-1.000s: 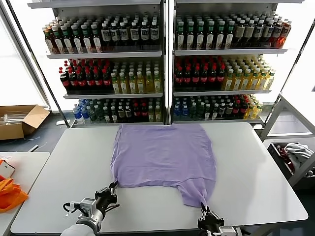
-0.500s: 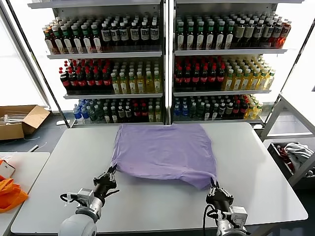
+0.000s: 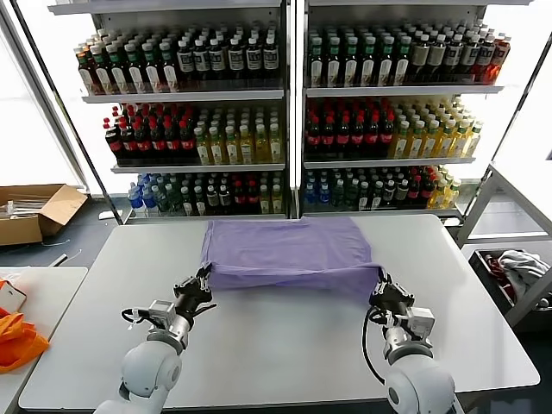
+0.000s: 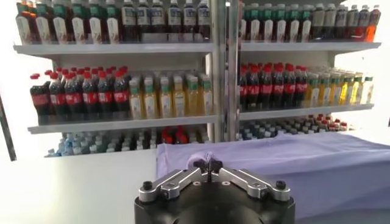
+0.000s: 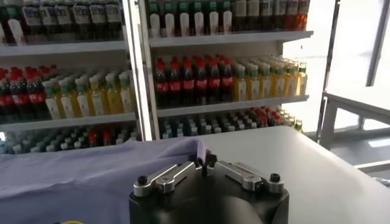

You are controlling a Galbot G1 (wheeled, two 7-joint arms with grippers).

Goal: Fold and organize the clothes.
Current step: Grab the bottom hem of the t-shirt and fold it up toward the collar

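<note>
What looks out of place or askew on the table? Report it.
Nothing stands out. The lavender cotton T-shirt lies mid-fold on the white table, its near corners pinched evenly by the left gripper and right gripper.

T-shirts: we count one (image 3: 289,256), on the table (image 3: 285,362).
Tables: at least two.
Grippers: two, left (image 3: 204,278) and right (image 3: 380,282).
Shelf units behind the table: two (image 3: 293,103).
Cardboard boxes: one (image 3: 34,211).
</note>
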